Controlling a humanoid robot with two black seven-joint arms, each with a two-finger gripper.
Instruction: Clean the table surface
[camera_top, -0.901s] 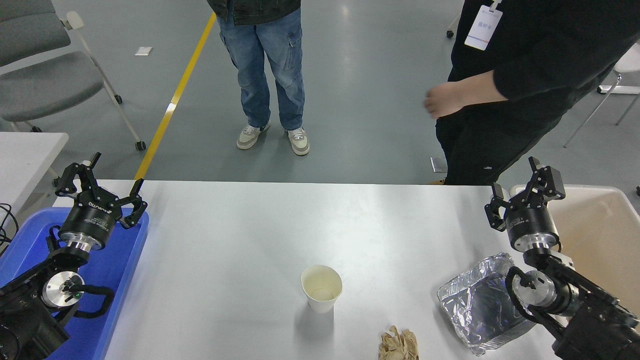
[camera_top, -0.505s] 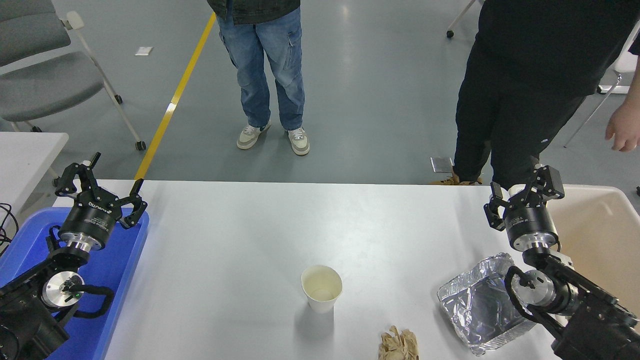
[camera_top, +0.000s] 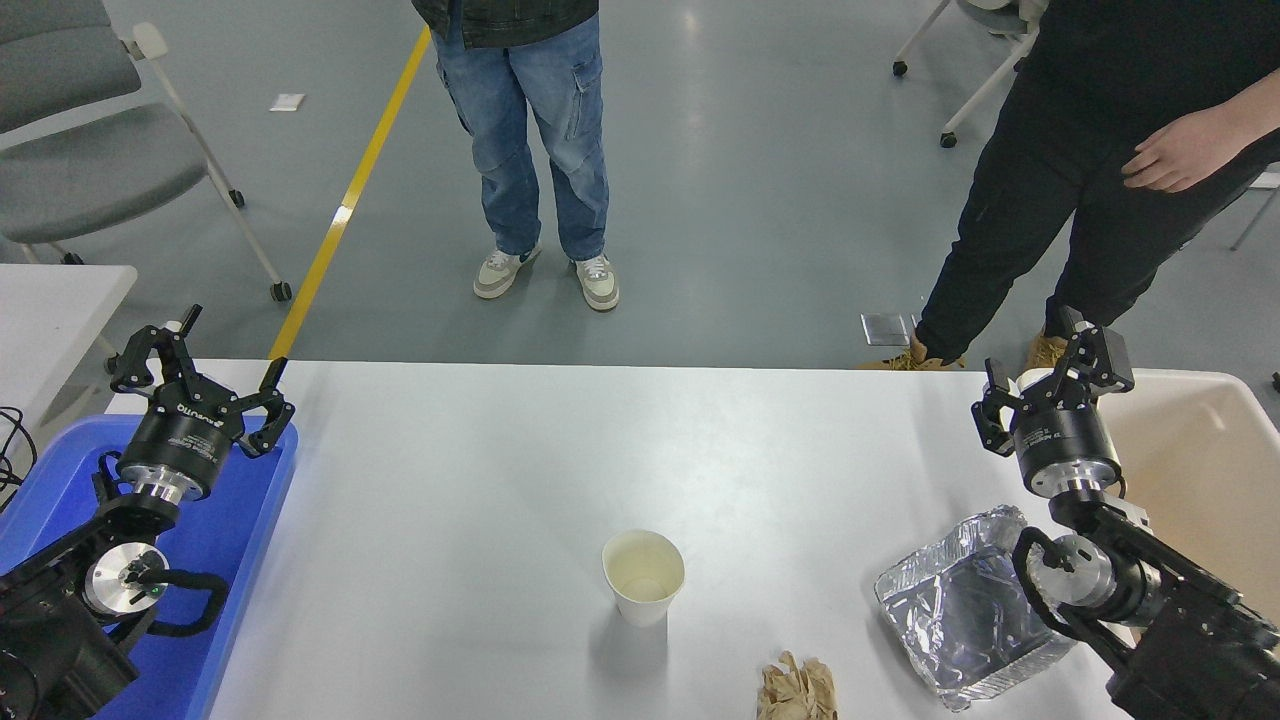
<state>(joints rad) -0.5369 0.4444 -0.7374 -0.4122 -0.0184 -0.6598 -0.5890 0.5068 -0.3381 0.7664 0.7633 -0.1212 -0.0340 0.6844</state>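
The wide white table surface (camera_top: 480, 470) fills the lower half of the head view. On it stand an upright empty paper cup (camera_top: 643, 577), a crumpled brown paper ball (camera_top: 797, 688) at the front edge, and a silver foil tray (camera_top: 962, 610) at the front right. My right gripper (camera_top: 1040, 372) is open and empty, raised above the table's far right edge, behind the foil tray and beside the beige bin. My left gripper (camera_top: 202, 357) is open and empty, parked over the blue bin at the left.
A blue bin (camera_top: 235, 530) sits at the table's left edge and a beige plastic bin (camera_top: 1200, 470) at its right. A smaller white table (camera_top: 50, 300) and a grey chair (camera_top: 90, 150) stand at the left. Two people (camera_top: 530, 130) stand beyond the far edge.
The person in black at the far right has stepped back and to the right, hand raised. My right gripper has barely moved. The left arm and the table's objects have not moved.
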